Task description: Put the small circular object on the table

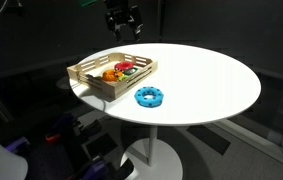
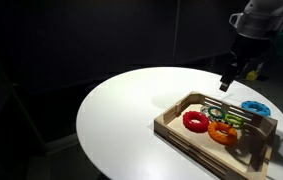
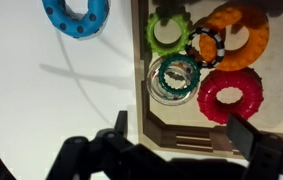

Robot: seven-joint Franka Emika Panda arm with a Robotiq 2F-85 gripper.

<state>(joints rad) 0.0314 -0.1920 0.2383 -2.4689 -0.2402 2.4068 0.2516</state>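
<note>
- Since my claw (image 3: pixel 179 130) hangs spread wide and empty above the wooden tray (image 3: pixel 142 50), I'd say the grab hasn't happened yet.
- The dark green ring (image 3: pixel 176 76) lies inside the tray, tucked by the wall on the table (image 3: pixel 41 100) side, just beside the red toy (image 3: pixel 231 96).
- The blue ring (image 3: pixel 76 15) sits out on the white top, so there's bare space nearby for mine.

you've got a smooth white table (image 1: pixel 211 85), a matt pale wooden tray (image 1: pixel 86 80), and a bumpy plastic-looking blue ring (image 1: pixel 140 98).
</note>
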